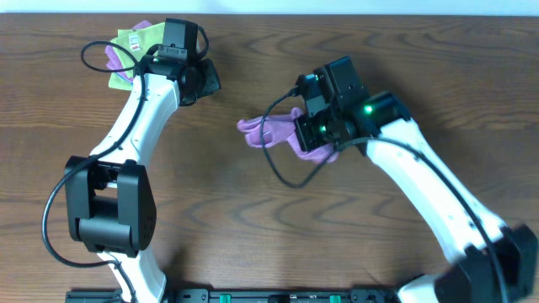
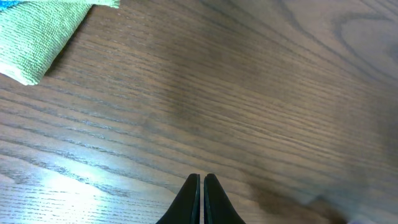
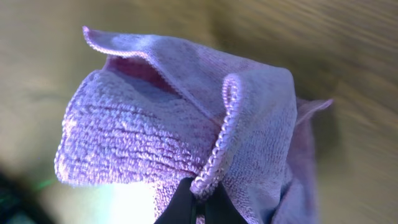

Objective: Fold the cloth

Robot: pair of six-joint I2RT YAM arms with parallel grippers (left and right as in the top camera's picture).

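Note:
The lilac cloth (image 1: 271, 132) hangs bunched above the table's middle, held in my right gripper (image 1: 313, 135). In the right wrist view the cloth (image 3: 155, 130) fills the frame, lifted and draped, and my right gripper (image 3: 200, 194) is shut on its stitched edge. My left gripper (image 1: 205, 80) hangs at the back left, well away from the cloth. The left wrist view shows my left gripper (image 2: 202, 179) shut with nothing in it, above bare wood.
A lime-green cloth (image 1: 135, 44) lies at the back left corner beside the left arm, with a bit of purple fabric (image 1: 114, 57) next to it. The same green cloth (image 2: 43, 31) shows at the upper left of the left wrist view. The tabletop (image 1: 253, 210) is dark wood.

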